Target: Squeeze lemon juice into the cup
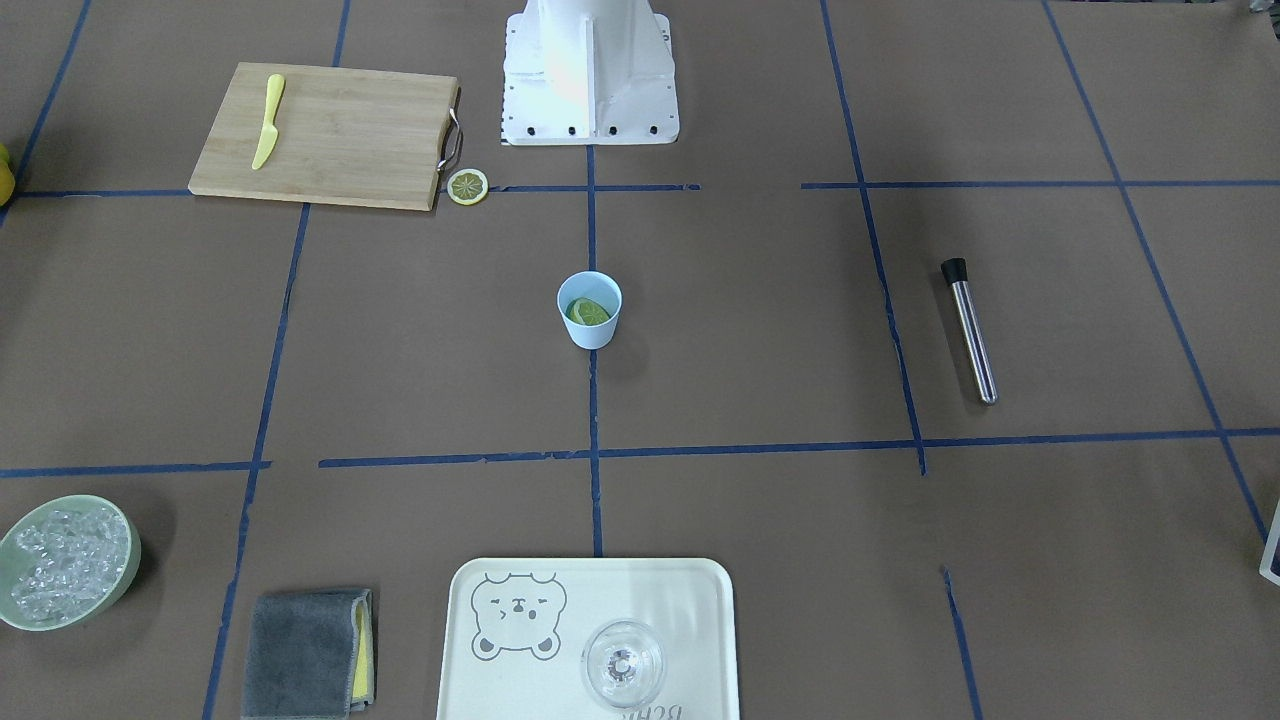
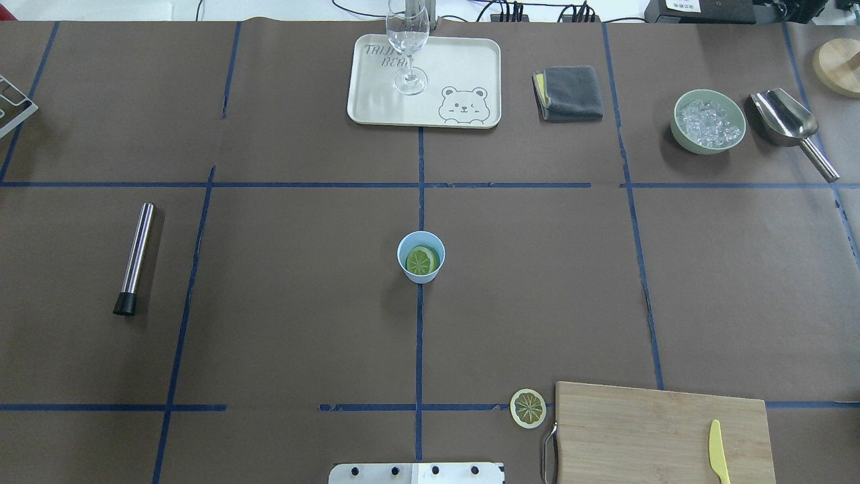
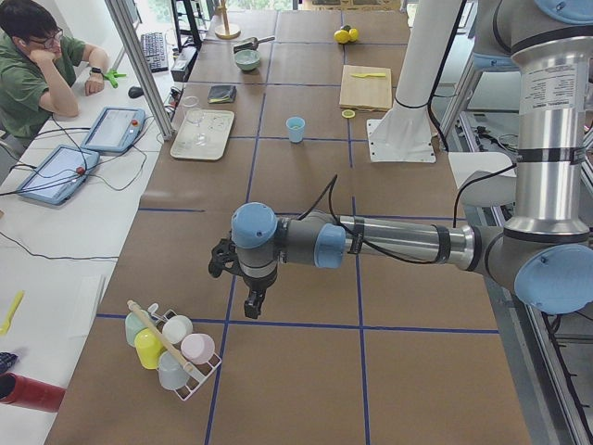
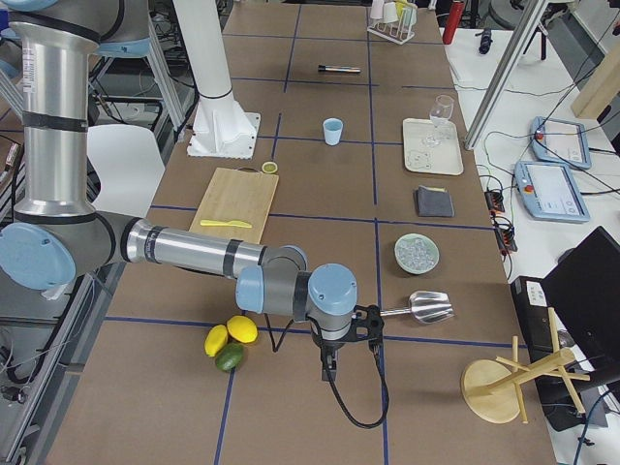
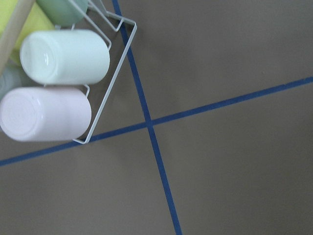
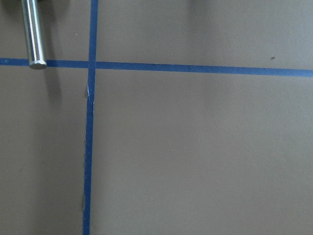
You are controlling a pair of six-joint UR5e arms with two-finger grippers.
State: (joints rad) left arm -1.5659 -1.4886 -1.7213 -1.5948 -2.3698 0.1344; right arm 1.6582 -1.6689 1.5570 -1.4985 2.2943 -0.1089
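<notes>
My left gripper [image 3: 250, 311] hangs over bare paper, with a wire rack [image 5: 112, 81] of tumblers just beside it. My right gripper [image 4: 328, 370] hangs near a scoop handle [image 6: 33, 32]. I cannot tell whether either pair of fingers is apart or together. Well away from both, at mid-table, the lemon [image 1: 589, 312] lies inside the cup [image 1: 592, 333]. I judge the job nearly done. Any further squeeze would need a long reach and a straight descent into the mouth, pinching the rind only so the light cup doesn't tip.
</notes>
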